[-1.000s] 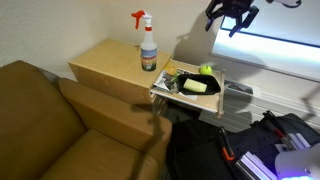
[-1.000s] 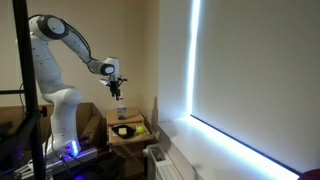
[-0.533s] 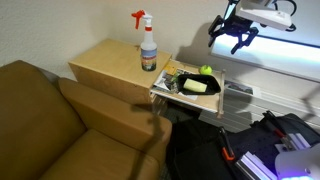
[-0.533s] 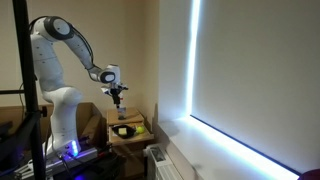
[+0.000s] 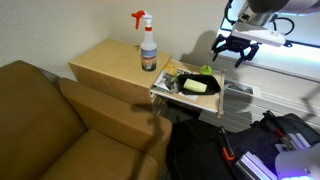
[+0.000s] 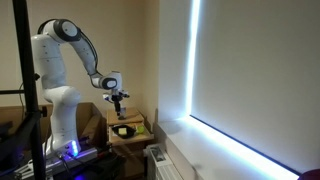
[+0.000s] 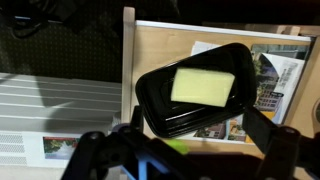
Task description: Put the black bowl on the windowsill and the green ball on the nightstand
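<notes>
Beside the brown sofa (image 5: 50,120), the open wooden drawer (image 5: 105,62) carries a black bowl (image 7: 160,105) holding a yellow block (image 7: 205,87); the fingers (image 7: 268,130) above are spread, empty.

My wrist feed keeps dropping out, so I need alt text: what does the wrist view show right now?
A black oblong plastic bowl holding a pale yellow rectangular block fills the centre, beneath the open gripper. It rests partly on printed papers in an open light wooden drawer. The gripper's dark fingers frame the bottom edge, not touching the bowl.
</notes>
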Motion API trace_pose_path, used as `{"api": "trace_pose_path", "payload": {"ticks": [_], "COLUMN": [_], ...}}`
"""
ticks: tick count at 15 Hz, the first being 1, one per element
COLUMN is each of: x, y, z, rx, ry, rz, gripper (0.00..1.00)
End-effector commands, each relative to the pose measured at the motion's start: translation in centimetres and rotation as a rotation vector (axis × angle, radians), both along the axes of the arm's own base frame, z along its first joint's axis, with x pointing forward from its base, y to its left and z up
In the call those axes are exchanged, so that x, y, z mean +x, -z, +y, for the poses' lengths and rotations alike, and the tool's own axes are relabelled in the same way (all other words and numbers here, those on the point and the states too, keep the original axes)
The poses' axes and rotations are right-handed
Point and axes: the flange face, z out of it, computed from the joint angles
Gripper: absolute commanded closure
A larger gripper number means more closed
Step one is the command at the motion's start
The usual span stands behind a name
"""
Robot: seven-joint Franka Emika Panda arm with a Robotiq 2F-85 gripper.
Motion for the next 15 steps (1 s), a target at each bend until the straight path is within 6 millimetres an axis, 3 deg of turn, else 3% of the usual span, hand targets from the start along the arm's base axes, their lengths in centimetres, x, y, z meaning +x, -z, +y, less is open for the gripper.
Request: {"api": "trace_pose_path", "payload": {"ticks": [1,5,6,7,8,11,15], "x": [0.5,0.2,0.3,0.4,0.2,0.7,0.4], "y": [3.9,7.0,6.6,4.6,6.5,5.1,11.4], "z": [-1.6,-1.6,-1.0,-0.4,-1.3,-0.4,-0.6], "rx": [-0.006,0.044,0.088,0.108,0.069,0.091,0.099], "ry": [0.091,0.182,0.190,0.177,0.187,0.181,0.286], "rz": [-0.017,0.007,0.022,-0.014,0.012,-0.017,0.073], "gripper": [0.00,0.00,0.00,0.00,0.00,0.00,0.00]}}
